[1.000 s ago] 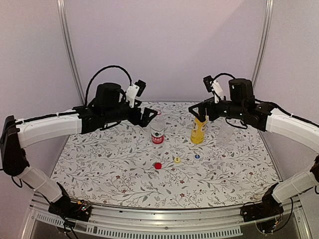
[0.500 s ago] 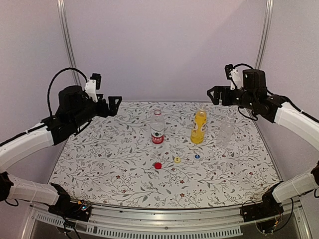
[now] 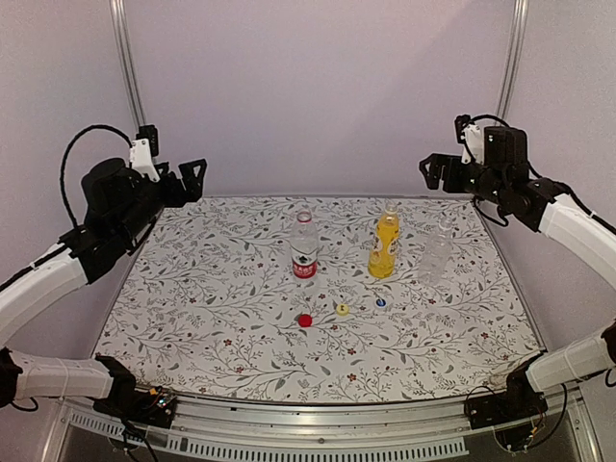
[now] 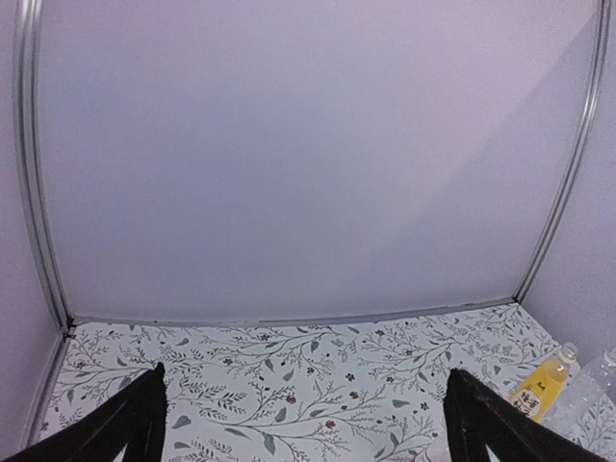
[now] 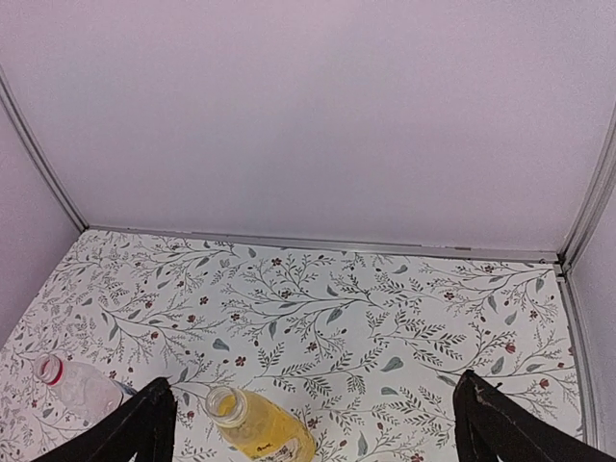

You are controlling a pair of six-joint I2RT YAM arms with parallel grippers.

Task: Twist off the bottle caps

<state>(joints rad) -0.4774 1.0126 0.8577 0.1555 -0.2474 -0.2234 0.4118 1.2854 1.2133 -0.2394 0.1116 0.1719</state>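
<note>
Plastic bottles [image 3: 304, 246] upright, uncapped, on floral cloth [image 3: 192, 308], round red cap [image 3: 305, 320], yellow cap [image 3: 342, 309], blue cap [image 3: 380, 302] in front, left gripper [image 3: 192, 180] and right gripper [image 3: 431, 173] swung further outward, jaws spread wide

2 white-shelled arms [image 3: 40, 281], black joints, looped cables [image 3: 96, 128].

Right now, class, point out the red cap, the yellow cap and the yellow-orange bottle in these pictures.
red cap [image 3: 305, 320], top external view, the middle of the cap.
yellow cap [image 3: 342, 309], top external view, the middle of the cap.
yellow-orange bottle [image 3: 384, 255], top external view, the middle of its body.
</note>
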